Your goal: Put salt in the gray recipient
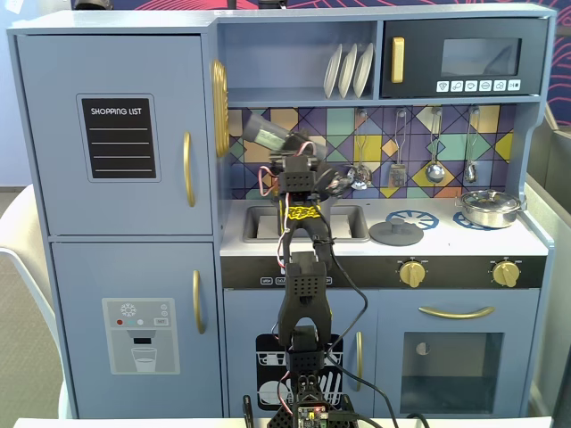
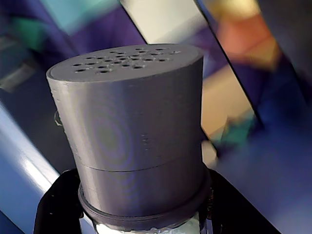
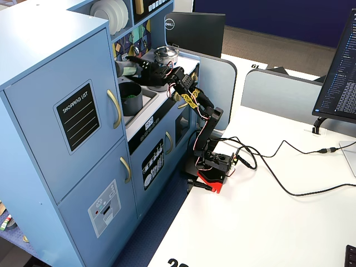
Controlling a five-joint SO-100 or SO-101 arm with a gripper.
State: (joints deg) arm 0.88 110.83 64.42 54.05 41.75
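Note:
My gripper (image 1: 287,150) is shut on the salt shaker (image 1: 266,134), a dark-gray cylinder with a pale green label. It holds the shaker tilted almost flat, cap towards the left, above the sink. In the wrist view the holed cap of the shaker (image 2: 129,131) fills the middle, and the black fingers (image 2: 54,207) clamp it on both sides. In the side fixed view the shaker (image 3: 125,68) hangs just above the matte gray pot (image 3: 131,98), which stands in the sink with something green inside. In the front fixed view the pot is hidden behind the arm.
A flat gray lid with a knob (image 1: 396,234) lies on the left burner. A shiny silver pan (image 1: 488,207) sits on the right burner and also shows in the side fixed view (image 3: 166,54). Utensils hang on the back wall (image 1: 434,169). The shelf with plates (image 1: 349,69) is overhead.

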